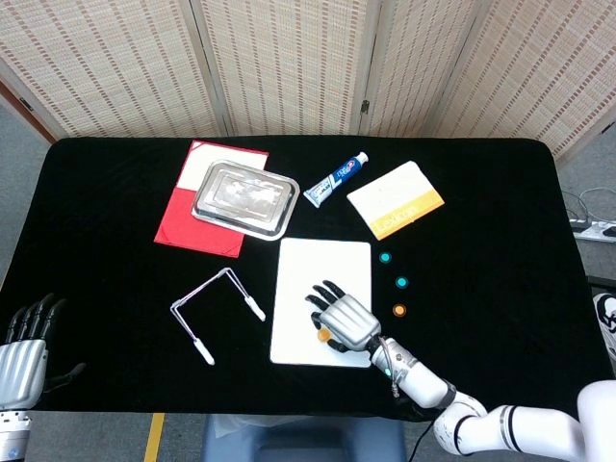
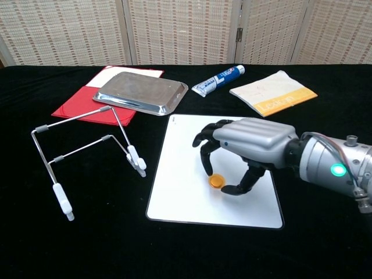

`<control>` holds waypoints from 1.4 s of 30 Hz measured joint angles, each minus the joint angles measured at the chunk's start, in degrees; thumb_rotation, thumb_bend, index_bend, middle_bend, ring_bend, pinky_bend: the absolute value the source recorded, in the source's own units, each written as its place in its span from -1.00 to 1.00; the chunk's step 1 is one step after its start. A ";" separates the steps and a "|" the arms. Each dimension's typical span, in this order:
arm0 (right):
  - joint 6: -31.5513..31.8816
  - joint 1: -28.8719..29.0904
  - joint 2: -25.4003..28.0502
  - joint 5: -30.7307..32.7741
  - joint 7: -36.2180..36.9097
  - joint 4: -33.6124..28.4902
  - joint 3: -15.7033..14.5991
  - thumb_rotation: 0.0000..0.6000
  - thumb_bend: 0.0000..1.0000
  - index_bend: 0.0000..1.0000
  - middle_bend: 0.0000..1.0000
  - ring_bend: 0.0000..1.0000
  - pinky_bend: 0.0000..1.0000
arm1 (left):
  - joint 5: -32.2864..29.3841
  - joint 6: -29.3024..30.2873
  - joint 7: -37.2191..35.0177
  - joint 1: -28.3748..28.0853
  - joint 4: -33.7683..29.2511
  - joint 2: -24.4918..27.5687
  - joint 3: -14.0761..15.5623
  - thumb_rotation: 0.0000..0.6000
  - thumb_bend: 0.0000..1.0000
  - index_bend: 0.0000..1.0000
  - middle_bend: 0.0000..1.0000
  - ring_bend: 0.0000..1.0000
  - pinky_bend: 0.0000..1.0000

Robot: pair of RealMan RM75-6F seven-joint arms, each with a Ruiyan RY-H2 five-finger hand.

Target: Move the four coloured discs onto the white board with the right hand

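The white board (image 1: 310, 269) (image 2: 183, 192) lies at the middle front of the black table. My right hand (image 1: 344, 322) (image 2: 247, 144) hovers low over the board's front right part, palm down. It pinches an orange disc (image 1: 324, 335) (image 2: 216, 181) between thumb and a fingertip, a little above the board's surface. To the right of the board lie two teal discs (image 1: 385, 258) (image 1: 401, 282) and another orange disc (image 1: 399, 310); the chest view hides them behind my hand. My left hand (image 1: 24, 348) hovers at the front left edge, fingers apart and empty.
A wire stand (image 1: 217, 313) (image 2: 87, 151) lies left of the board. Behind it a metal tray (image 1: 241, 197) (image 2: 139, 93) sits on a red folder (image 1: 178, 217) (image 2: 72, 107). A toothpaste tube (image 1: 335, 180) (image 2: 218, 80) and a white-and-yellow booklet (image 1: 396, 199) (image 2: 273, 93) lie at the back.
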 measured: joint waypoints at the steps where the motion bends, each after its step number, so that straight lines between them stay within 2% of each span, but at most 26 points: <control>1: -0.33 0.38 -0.36 0.89 -0.96 0.12 0.04 1.00 -0.23 -0.22 -0.75 -1.00 -1.00 | -0.04 -0.06 -0.05 -0.01 0.10 -0.04 -0.01 1.00 -0.72 -0.86 -1.00 -0.90 -1.00; 4: -1.03 1.59 -1.22 4.10 -4.01 0.16 0.06 1.00 -0.23 -0.65 -0.80 -1.00 -1.00 | -0.25 -0.21 -0.14 -0.04 0.47 -0.16 -0.09 1.00 -0.72 -0.86 -1.00 -0.90 -1.00; 9: 0.65 2.17 -0.91 6.26 -5.89 -0.97 -0.37 1.00 -0.23 -0.81 -0.81 -1.00 -1.00 | -0.25 -0.46 -0.32 -0.27 0.76 -0.30 -0.28 1.00 -0.72 -0.86 -1.00 -0.90 -1.00; 11: 2.33 1.60 -0.02 5.92 -5.44 -1.48 -0.68 1.00 -0.23 -0.77 -0.80 -1.00 -1.00 | -0.15 -0.48 -0.41 -0.35 0.78 -0.35 -0.33 1.00 -0.72 -0.86 -1.00 -0.90 -1.00; 16: 7.70 -1.53 3.82 3.92 -2.24 -2.13 -2.00 1.00 -0.23 -0.44 -0.78 -1.00 -1.00 | 0.01 -0.66 -0.28 -0.57 0.77 -0.51 -0.38 1.00 -0.72 -0.86 -1.00 -0.90 -1.00; 20: 11.37 -5.08 8.29 2.21 2.26 -1.83 -4.03 1.00 -0.23 -0.35 -0.77 -1.00 -1.00 | 0.44 -0.72 0.11 -0.80 0.43 -0.71 -0.34 1.00 -0.72 -0.86 -1.00 -0.90 -1.00; 24: 12.37 -7.46 10.06 1.42 6.07 0.36 -5.92 1.00 -0.23 -0.31 -0.76 -1.00 -1.00 | 0.93 -0.72 0.57 -1.00 -0.03 -0.89 -0.25 1.00 -0.72 -0.86 -1.00 -0.90 -1.00; 33: 12.27 -9.73 9.60 0.95 12.31 7.18 -7.53 1.00 -0.22 -0.25 -0.74 -1.00 -1.00 | 1.23 -0.51 1.23 -1.06 -0.72 -0.74 -0.18 1.00 -0.72 -0.86 -1.00 -0.90 -1.00; 42: 10.66 -9.74 7.12 0.51 15.30 12.17 -6.97 1.00 -0.23 -0.20 -0.72 -1.00 -1.00 | 0.89 -0.60 1.43 -0.94 -0.80 -0.72 -0.09 1.00 -0.72 -0.86 -1.00 -0.90 -1.00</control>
